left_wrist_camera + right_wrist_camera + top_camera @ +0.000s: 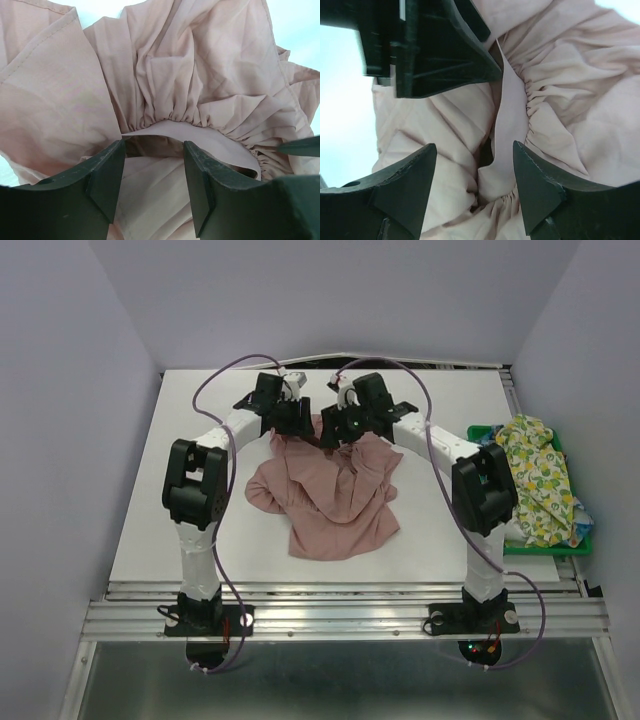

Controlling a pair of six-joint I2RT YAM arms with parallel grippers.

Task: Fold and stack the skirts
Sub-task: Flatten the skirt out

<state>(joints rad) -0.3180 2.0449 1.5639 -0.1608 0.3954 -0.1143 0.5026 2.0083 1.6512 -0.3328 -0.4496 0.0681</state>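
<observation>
noted white desk point(214, 404). found pink skirt point(335, 505) crumpled mid-desk, gathered waistband point(175, 119) toward far edge. saw green bin point(548, 549) at desk's right edge, lemon-print skirt point(540, 475) heaped inside. found left gripper point(154, 145) spread open, straddling waistband, clamping nothing. found right gripper point(474, 145) likewise parted wide over waistband, just beside left gripper, clamping nothing.
</observation>
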